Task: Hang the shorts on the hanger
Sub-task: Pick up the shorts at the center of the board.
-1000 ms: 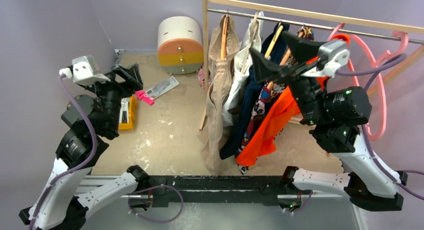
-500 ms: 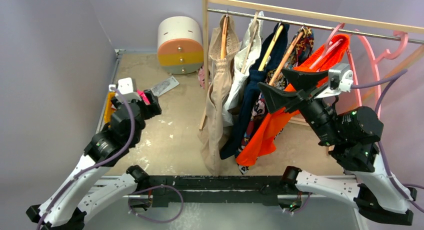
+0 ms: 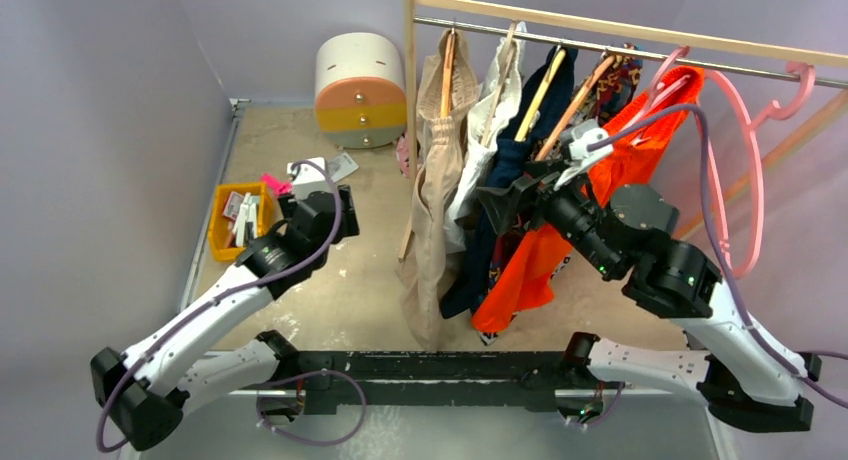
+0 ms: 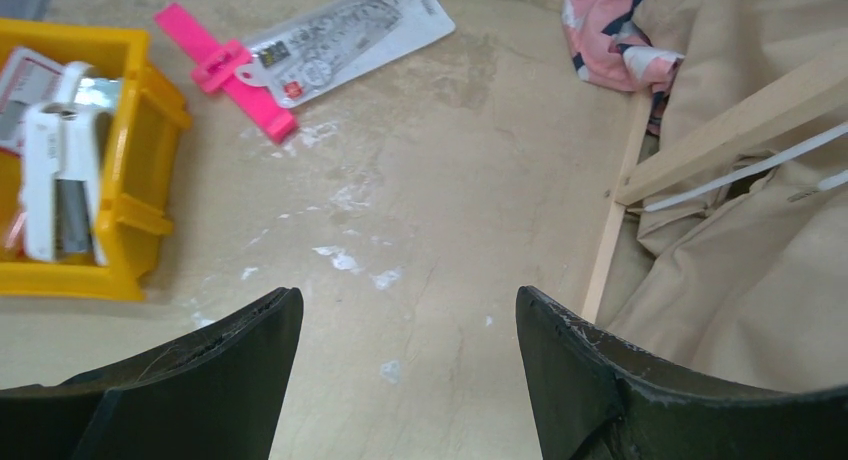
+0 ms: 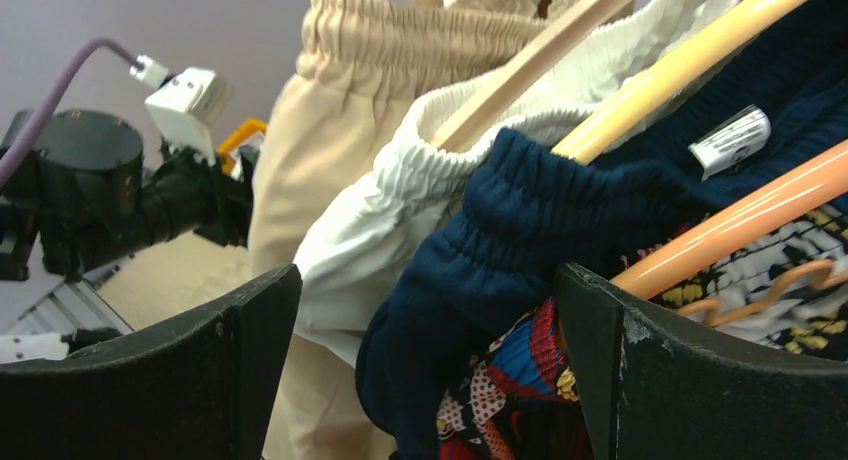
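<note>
The shorts [image 4: 608,28], pink with a navy and white print, lie crumpled on the floor at the foot of the rack post; only a pink edge of them [image 3: 402,156] shows from above. The hanger [image 3: 762,180], large, pink and bare, hangs at the right end of the rail. My left gripper [image 4: 408,295] is open and empty, low over the floor, short of the shorts and to their left [image 3: 338,212]. My right gripper [image 5: 428,270] is open and empty, its jaws level with the hanging navy garment [image 5: 520,230], well left of the hanger [image 3: 505,202].
A yellow bin [image 4: 130,130] of small items stands left, with a pink clip [image 4: 225,70] and a printed packet [image 4: 350,30] beyond. A round drawer unit [image 3: 360,90] sits at the back. The rack [image 3: 409,70] carries tan, white, navy, patterned and orange garments [image 3: 620,160].
My left arm has swung down and to the right, reaching low over the floor. My right arm has dropped and moved left, from the orange garment to the navy one. Both grippers stayed open.
</note>
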You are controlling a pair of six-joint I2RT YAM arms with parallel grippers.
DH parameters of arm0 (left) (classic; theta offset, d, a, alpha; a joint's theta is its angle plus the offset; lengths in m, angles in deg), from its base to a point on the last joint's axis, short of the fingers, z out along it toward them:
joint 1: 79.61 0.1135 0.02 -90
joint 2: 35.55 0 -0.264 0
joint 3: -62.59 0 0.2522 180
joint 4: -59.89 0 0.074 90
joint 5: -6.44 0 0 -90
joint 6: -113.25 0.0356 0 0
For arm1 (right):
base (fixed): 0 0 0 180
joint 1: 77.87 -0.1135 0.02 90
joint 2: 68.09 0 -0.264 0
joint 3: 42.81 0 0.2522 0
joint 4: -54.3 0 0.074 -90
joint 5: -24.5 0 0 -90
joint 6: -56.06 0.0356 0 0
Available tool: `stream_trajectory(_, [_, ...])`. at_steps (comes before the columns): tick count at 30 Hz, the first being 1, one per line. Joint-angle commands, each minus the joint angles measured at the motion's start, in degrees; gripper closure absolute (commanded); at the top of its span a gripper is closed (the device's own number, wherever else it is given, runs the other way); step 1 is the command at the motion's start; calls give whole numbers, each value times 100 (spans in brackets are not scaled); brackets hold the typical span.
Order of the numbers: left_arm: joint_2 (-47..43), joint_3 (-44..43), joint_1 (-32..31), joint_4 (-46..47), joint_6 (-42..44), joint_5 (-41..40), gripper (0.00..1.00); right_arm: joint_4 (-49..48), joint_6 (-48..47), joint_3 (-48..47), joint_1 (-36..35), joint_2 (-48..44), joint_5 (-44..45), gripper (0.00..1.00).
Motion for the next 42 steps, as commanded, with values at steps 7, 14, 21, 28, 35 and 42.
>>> stream_trajectory(7, [2000, -219, 1044, 2877, -1057, 2102, 31, -284, -354, 116, -14, -295, -643, 1])
stream_trajectory(14, [3637, -1102, 1046, 3609, -1459, 2162, 37, -501, -470, 35, -15, -738, -1796, 1])
stream_trajectory(21, [4508, -1497, 1020, 4137, -1838, 1725, 38, -452, -465, -305, -10, -985, -2524, 1])
stream_trajectory(28, [5281, -1798, 765, 4602, -2169, 1176, 40, -298, -288, -617, -18, -949, -3449, 1])
stream_trajectory(35, [5883, -2327, 651, 4477, -2347, 696, 38, -275, -279, -676, -18, -883, -3344, 1])
stream_trajectory(42, [6243, -2619, 664, 4434, -2696, 661, 37, -208, -307, -752, -12, -762, -3321, 1])
